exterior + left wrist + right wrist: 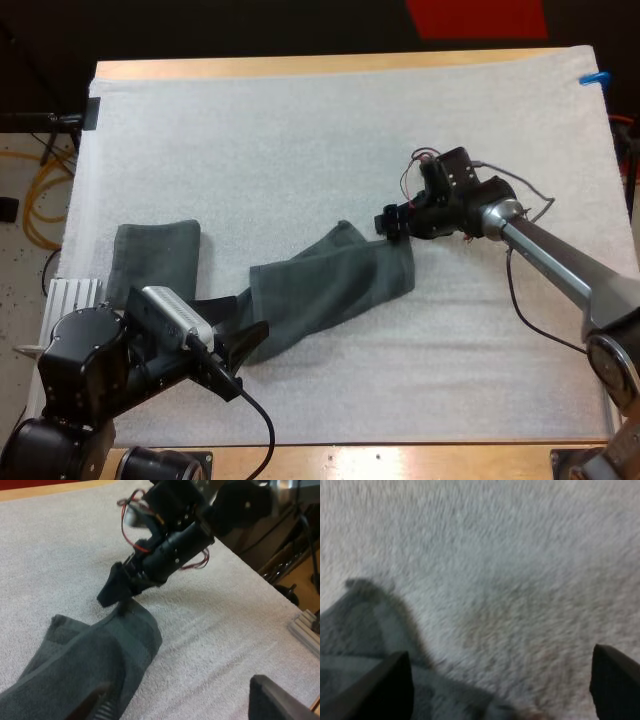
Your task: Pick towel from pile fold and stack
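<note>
A dark grey-green towel (330, 285) lies stretched slantwise across the middle of the white mat (300, 140). My left gripper (240, 332) is at its near left end and stands open. In the left wrist view one of my fingers (95, 705) hovers over the towel (85, 665) and the other is off to the side over bare mat. My right gripper (393, 222) is at the towel's far right corner, also open (500, 690), with the towel's edge (350, 635) by one finger. A second towel (155, 258) lies folded at the left.
A white ribbed block (75, 292) sits at the mat's left edge beside the folded towel. The wooden table rim (330, 62) runs along the far side. In the left wrist view the other arm's gripper (117, 587) points down at the towel's corner.
</note>
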Controlling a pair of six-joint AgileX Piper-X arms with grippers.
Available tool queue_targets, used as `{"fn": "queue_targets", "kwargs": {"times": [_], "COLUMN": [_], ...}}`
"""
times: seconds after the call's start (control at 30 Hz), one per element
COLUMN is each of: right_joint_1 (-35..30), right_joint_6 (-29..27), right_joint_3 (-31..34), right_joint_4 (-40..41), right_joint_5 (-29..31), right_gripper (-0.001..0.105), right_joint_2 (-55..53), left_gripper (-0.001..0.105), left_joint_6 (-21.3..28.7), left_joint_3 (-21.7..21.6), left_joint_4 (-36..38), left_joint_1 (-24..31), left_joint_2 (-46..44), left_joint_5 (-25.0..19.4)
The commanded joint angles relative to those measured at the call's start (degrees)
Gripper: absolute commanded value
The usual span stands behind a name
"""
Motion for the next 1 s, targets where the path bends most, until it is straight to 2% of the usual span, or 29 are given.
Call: {"fn": "queue_targets", "kwargs": {"times": [0.0,0.07,0.17,0.27,0.33,0.4,0.6,0.77,0.87,0.97], "right_joint_1": [-0.13,-0.13,-0.13,-0.13,-0.13,-0.13,-0.13,-0.13,-0.13,-0.13], "right_joint_6": [-0.05,-0.05,-0.05,-0.34,-0.49,-0.63,-6.17,-8.27,-9.91,-12.79], "right_joint_3": [0.06,0.06,0.06,-0.10,-0.82,-0.95,-0.95,-0.95,-0.95,-0.95], "right_joint_4": [0.24,1.24,3.06,3.39,4.23,4.40,5.50,5.50,5.24,5.05], "right_joint_5": [-2.91,-4.87,-4.81,-4.81,-4.81,-4.81,-4.25,-2.33,1.22,7.70], "right_gripper": [0.071,0.071,0.068,0.043,0.018,0.002,0.000,0.000,0.000,0.000], "right_joint_2": [-0.21,0.65,1.94,2.06,1.72,0.93,-5.69,-14.76,-20.17,-24.21], "left_gripper": [0.054,0.054,0.054,0.054,0.054,0.054,0.054,0.054,0.054,0.054], "left_joint_6": [-0.08,-0.08,-0.08,-0.08,-0.08,-0.08,-0.08,-0.08,-0.08,-0.08], "left_joint_3": [0.04,0.04,0.04,0.04,0.04,0.04,0.04,0.04,0.04,0.04], "left_joint_4": [-0.29,-0.29,-0.29,-0.29,-0.29,-0.29,-0.29,-0.29,-0.29,-0.29], "left_joint_1": [-0.24,-0.24,-0.24,-0.24,-0.24,-0.24,-0.24,-0.24,-0.24,-0.24], "left_joint_2": [-0.15,-0.15,-0.15,-0.15,-0.15,-0.15,-0.15,-0.15,-0.15,-0.15], "left_joint_5": [-0.12,-0.12,-0.12,-0.12,-0.12,-0.12,-0.12,-0.12,-0.12,-0.12]}}
